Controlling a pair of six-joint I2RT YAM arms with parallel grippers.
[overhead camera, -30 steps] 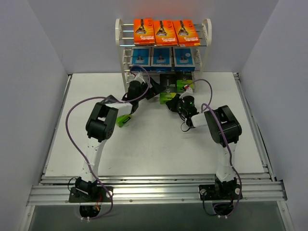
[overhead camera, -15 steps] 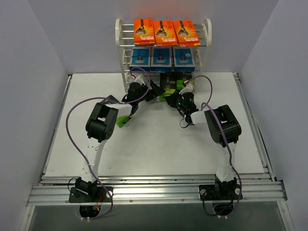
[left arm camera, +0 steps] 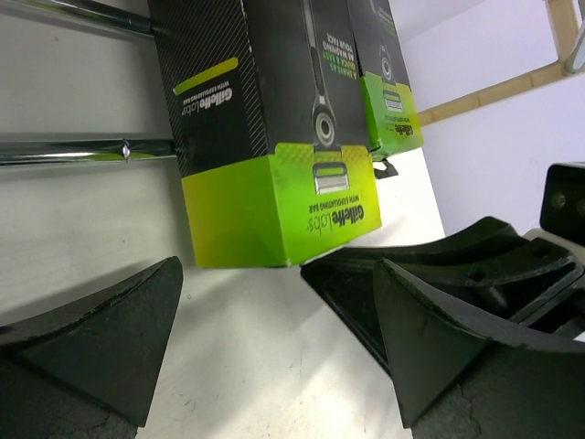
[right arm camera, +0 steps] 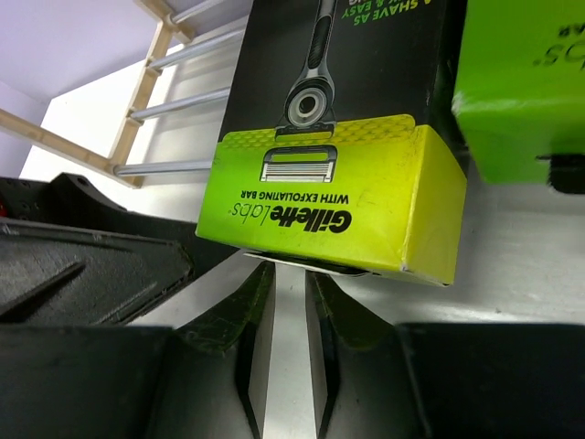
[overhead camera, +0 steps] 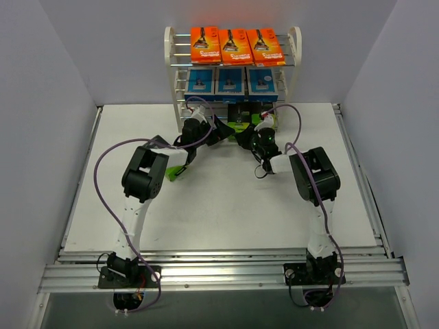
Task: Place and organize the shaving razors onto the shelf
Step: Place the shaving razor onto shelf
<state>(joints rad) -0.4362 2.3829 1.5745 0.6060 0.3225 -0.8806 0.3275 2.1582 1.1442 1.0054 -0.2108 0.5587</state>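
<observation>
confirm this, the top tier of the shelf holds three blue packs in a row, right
Not blue: the top tier of the shelf holds three orange packs in a row. The blue packs sit one tier below, per the top external view.

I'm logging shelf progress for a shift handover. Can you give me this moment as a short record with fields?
Top tier: three flat orange razor cards on the white-framed shelf with silver rods
Middle tier: three blue flat packs
Lowest level: black-and-lime-green boxes, lime ends outward; count unclear
Left gripper: open, facing one box
Right gripper: fingers close together at a box's lower edge; grip unclear
</observation>
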